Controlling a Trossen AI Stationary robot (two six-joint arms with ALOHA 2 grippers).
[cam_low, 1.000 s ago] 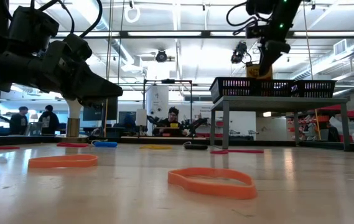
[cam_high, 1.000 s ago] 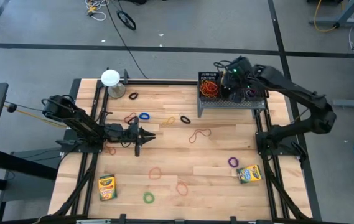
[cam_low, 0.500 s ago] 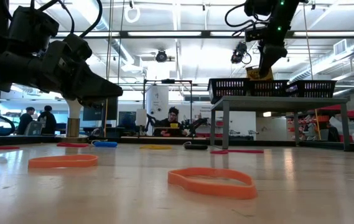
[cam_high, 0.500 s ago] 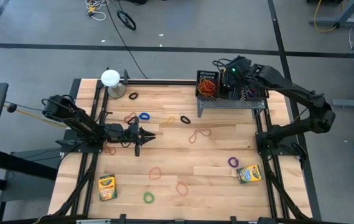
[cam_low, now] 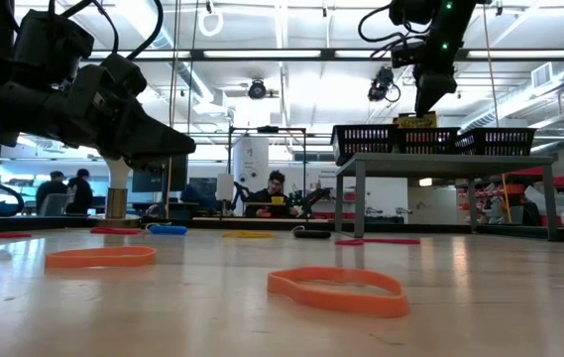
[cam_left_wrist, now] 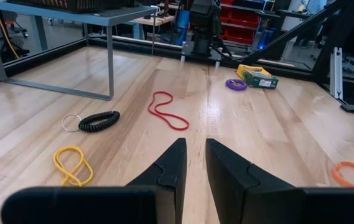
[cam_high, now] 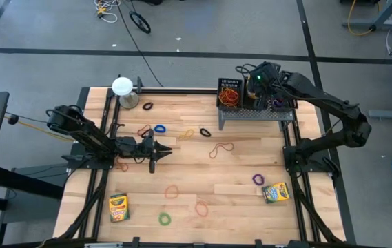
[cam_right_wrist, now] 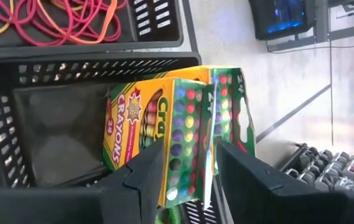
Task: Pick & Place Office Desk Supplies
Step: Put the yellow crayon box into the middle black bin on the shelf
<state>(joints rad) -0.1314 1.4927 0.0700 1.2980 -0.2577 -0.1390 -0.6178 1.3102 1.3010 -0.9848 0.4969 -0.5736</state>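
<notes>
Up at the far right corner of the desk (cam_high: pixel 237 172), the right hand (cam_right_wrist: pixel 211 165) hangs over the black wire-mesh rack (cam_high: pixel 254 110), its two fingers spread apart on either side of a yellow-and-green crayon box (cam_right_wrist: pixel 177 134) that stands tilted in one compartment; whether the fingers touch the box cannot be told. The neighbouring compartment holds a tangle of red and orange rubber bands (cam_right_wrist: pixel 65 22). The left hand (cam_left_wrist: pixel 194 165) rests low over the left middle of the desk, fingers nearly together with a narrow gap and nothing between them. Ahead of it lie a yellow band (cam_left_wrist: pixel 72 165), a black coiled loop (cam_left_wrist: pixel 99 120), a red band (cam_left_wrist: pixel 167 112), a purple band (cam_left_wrist: pixel 235 84) and a second crayon box (cam_left_wrist: pixel 257 75). A third crayon box (cam_high: pixel 118 207) lies near the front left corner.
</notes>
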